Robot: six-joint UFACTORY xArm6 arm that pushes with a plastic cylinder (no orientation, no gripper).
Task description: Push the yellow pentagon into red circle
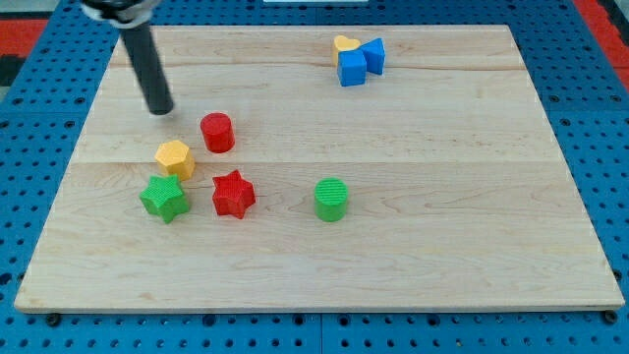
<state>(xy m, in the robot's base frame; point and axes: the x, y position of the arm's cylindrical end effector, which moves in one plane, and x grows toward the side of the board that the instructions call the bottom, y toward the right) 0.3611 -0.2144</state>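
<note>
Pale wooden board on a blue perforated table; my tip, the end of a plain dark rod with no jaws to open or close, rests above and just left of the yellow pentagon block, apart from it. Red circle block sits near the pentagon's upper right, with a small gap. Also present: green star block, red star block, green circle block; at the view's top, a yellow heart-like block touching two blue blocks.
</note>
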